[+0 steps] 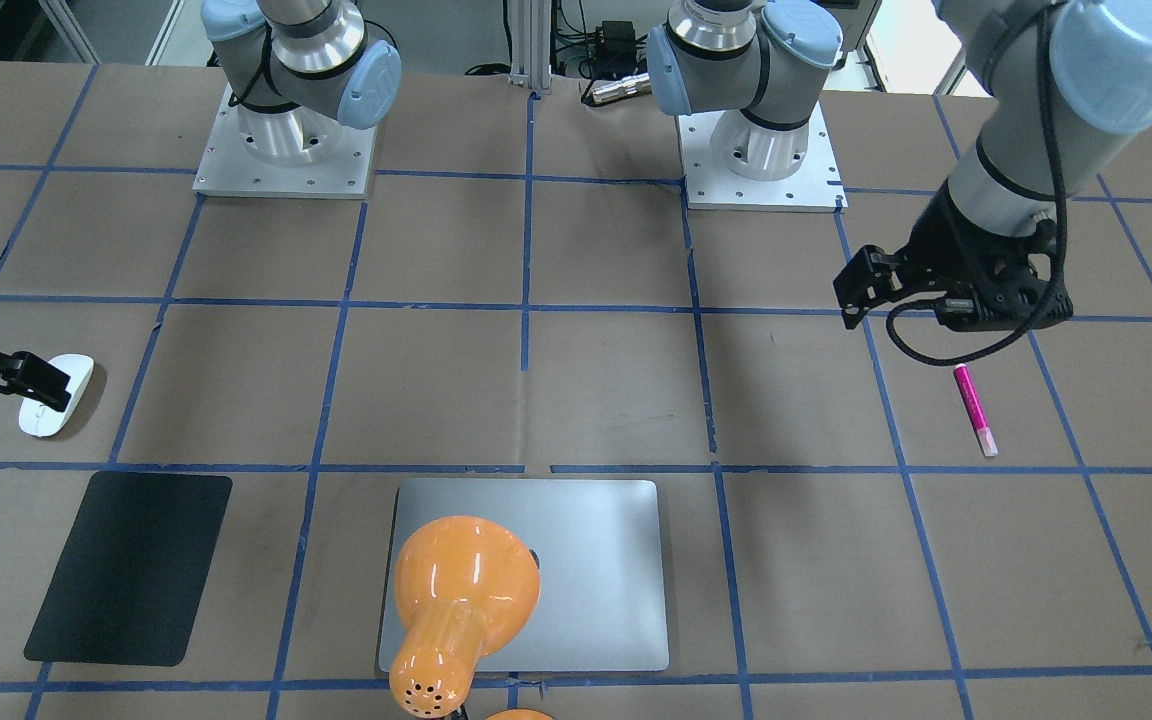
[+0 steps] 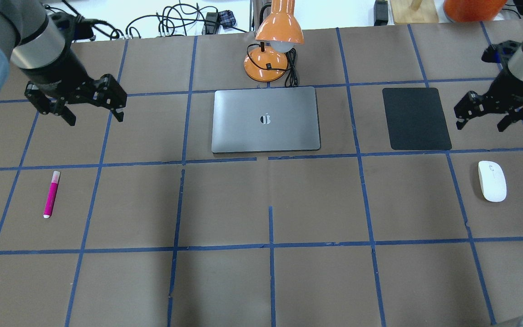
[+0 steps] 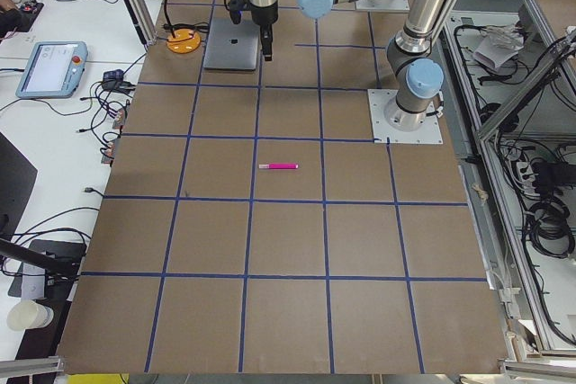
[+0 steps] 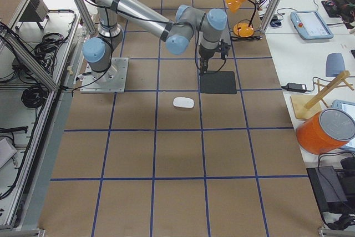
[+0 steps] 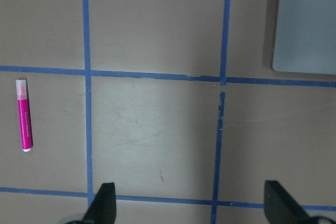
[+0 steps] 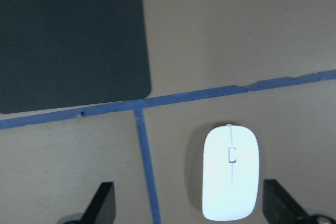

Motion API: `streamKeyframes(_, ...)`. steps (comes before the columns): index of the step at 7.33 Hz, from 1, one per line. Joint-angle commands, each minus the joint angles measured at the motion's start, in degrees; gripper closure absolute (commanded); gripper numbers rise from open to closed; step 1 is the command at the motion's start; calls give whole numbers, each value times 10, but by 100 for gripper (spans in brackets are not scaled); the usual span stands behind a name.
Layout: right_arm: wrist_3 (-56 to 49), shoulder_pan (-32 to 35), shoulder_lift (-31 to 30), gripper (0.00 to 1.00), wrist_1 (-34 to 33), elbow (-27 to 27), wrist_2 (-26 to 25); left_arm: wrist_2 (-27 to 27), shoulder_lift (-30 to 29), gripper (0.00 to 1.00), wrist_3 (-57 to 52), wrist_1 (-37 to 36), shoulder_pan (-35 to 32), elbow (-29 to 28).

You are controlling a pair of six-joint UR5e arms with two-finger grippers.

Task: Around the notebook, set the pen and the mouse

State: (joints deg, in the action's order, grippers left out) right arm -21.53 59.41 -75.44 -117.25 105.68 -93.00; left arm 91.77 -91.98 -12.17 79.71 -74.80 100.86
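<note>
pen (image 2: 51,194) and mouse (image 2: 492,180) are seen flat on the surface (image 2: 270,272), well apart from the notebook (image 2: 266,119). both are judged light; the glossy mouse is best taken across its flanks, the pen mid-barrel. left end effector (image 2: 93,117) and right end effector (image 2: 479,125) are spread, empty.

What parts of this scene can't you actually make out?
Front-facing view: the lamp hides part of the notebook.
Front-facing view: the right hand covers part of the mouse.
Left wrist view: any printing on the pen is too small to read.
</note>
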Motion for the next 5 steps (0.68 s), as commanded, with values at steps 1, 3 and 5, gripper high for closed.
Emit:
streamKeyframes(1, -31, -32, 14, 0, -92, 75, -36, -1, -15, 0, -141, -206, 109, 153)
streamKeyframes(3, -47, -32, 19, 0, -119, 92, -33, -7, -52, 0, -298, -390, 210, 251)
streamKeyframes(5, -64, -35, 47, 0, -121, 94, -31, -43, -110, 0, -340, -418, 257, 251)
